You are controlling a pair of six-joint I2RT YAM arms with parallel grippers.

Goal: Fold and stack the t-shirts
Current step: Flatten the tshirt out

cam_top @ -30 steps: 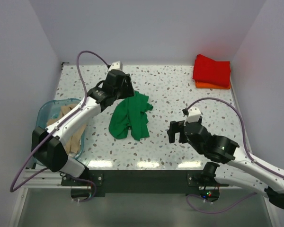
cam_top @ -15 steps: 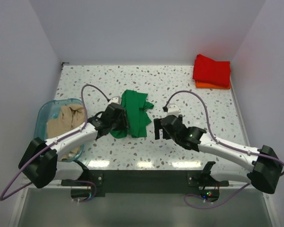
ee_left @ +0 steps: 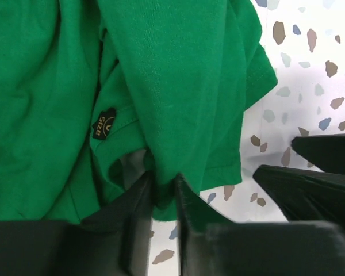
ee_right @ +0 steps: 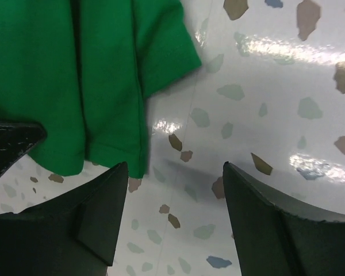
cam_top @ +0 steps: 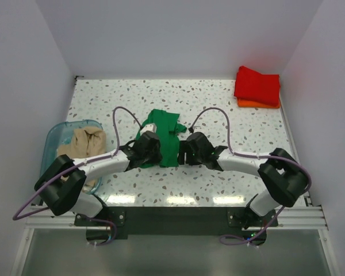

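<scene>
At the left edge of your bench (cam_top: 218, 109), the bin (cam_top: 50, 135) held the beige shirt (cam_top: 87, 142), bunched up inside it. Just right of the bin, your left pincer (ee_left: 163, 185) sat low over the bench, its fingers (ee_left: 139, 213) drawn close and pinching a fold at the near left edge of the green shirt (cam_top: 165, 138). The wrist view showed green cloth squeezed between the tips, with a small black size tag (ee_left: 105, 123) just above. The green shirt lay rumpled in a narrow strip near the middle of the bench, running from near to far. Your right pincer (ee_right: 174, 168) was at the shirt's near right edge, spread wide, with bare bench between its tips and the hem just beside one of them, not gripped. In the far right corner, well apart, the red shirt (cam_top: 257, 85) sat folded on top of the orange shirt (cam_top: 259, 104).
</scene>
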